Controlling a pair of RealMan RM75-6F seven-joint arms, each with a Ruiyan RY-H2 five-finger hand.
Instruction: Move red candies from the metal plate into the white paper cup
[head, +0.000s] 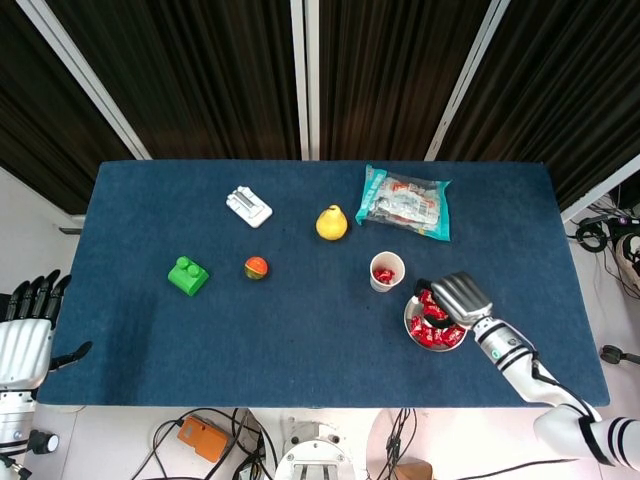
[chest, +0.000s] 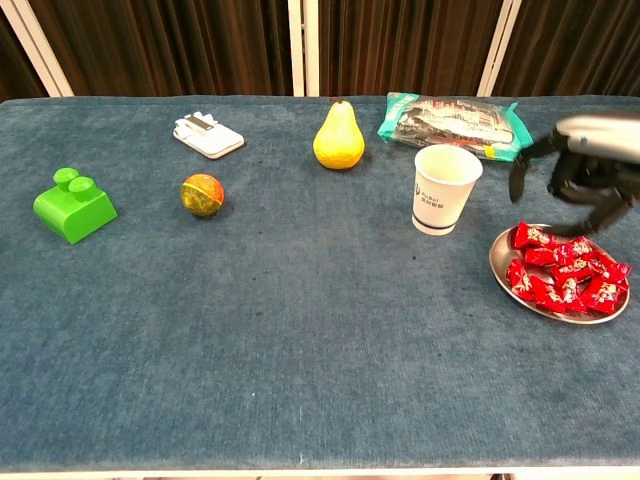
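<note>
Right robot hand (chest: 585, 178) hung just above the far edge of the metal plate (chest: 500, 268), its fingers spread and curved downward with nothing between them, as I judged from both views. I held it that way, empty and poised over the pile, because the next grab called for dropping the fingertips onto one wrapper without shoving the rest off the rim. The red candies (chest: 565, 272) lay heaped on the plate at the near right of the tabletop (chest: 300, 330), touching and overlapping one another, so picking a single one cleanly looked fiddly.

The white paper cup (chest: 445, 190) stood upright just to the left of the plate and a little farther away, close enough that each carry would be short. From the head view I could see red inside the cup (head: 384, 275), so at least some candy was already in it, though many more remained on the plate.

My left robot hand (head: 25, 335) rested off the left edge of the tabletop, fingers straight and apart, holding nothing; it had no part in this job.

Farther off sat a yellow pear (chest: 338, 137), a packet of snacks (chest: 450, 118), a small ball (chest: 202, 194), a green block (chest: 72, 205) and a white clip-like object (chest: 207, 134), all well apart from my work.
</note>
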